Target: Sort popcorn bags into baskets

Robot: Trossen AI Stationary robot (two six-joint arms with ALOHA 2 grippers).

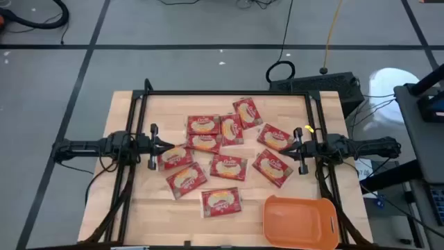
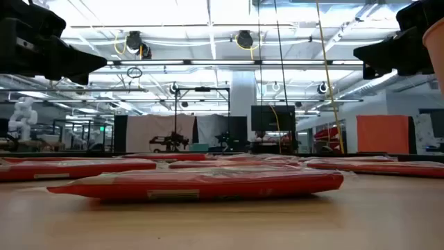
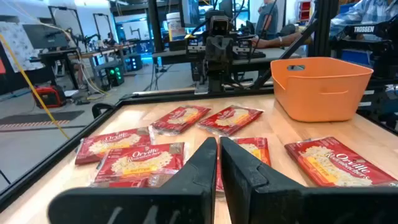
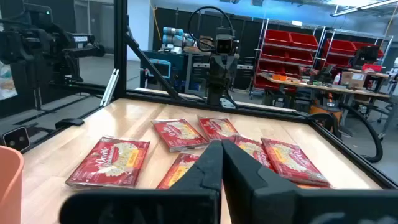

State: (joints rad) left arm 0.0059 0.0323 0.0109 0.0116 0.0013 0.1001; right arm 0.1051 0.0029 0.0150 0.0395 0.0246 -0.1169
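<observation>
Between the two grippers, ten popcorn bags (image 1: 208,149) lie flat on the wooden table (image 1: 132,215). The left gripper (image 1: 164,147) and right gripper (image 1: 289,148) both hang above the table, fingers pinched together, holding nothing. The orange basket (image 1: 300,221) sits empty, near the right gripper. Sorting looks not yet begun; next, one gripper must open over a bag. Behind is a busy workshop.

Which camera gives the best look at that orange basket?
The left wrist view: the orange basket stands whole, wall and rim clear. The high view shows it from above, cut off at the picture's edge. The other two views catch only an orange sliver.
</observation>
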